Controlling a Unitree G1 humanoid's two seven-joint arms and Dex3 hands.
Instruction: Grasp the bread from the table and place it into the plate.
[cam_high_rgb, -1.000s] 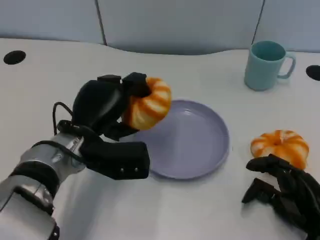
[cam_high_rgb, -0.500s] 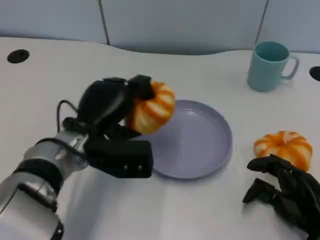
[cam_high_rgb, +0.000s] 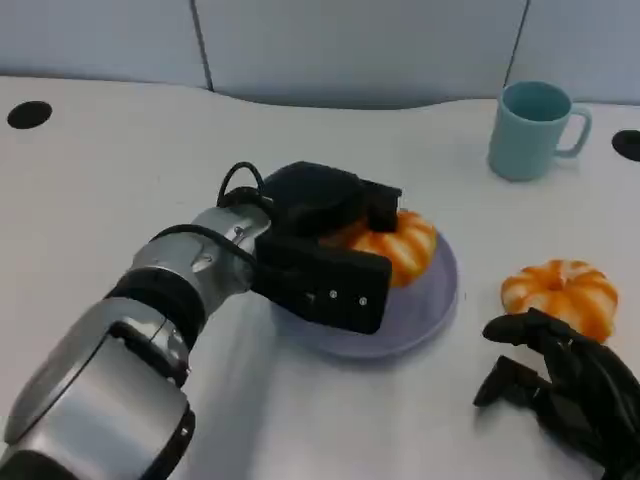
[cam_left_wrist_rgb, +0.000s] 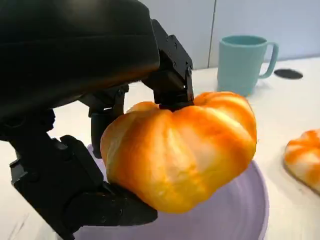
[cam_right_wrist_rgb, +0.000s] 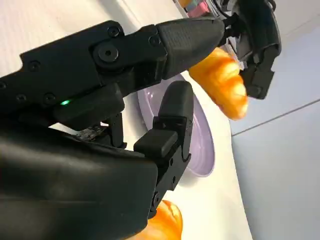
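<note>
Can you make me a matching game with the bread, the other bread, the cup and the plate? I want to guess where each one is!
Things:
1. bread
2. second bread
3. mug
4. plate

Places:
A. stands at the far right of the table, behind the plate
B. lies on the table beside the right hand
C. lies under the held bread, in the middle of the table
D. held by the left hand over the plate

Pairs: 1-D, 2-B, 3-A, 4-C
</note>
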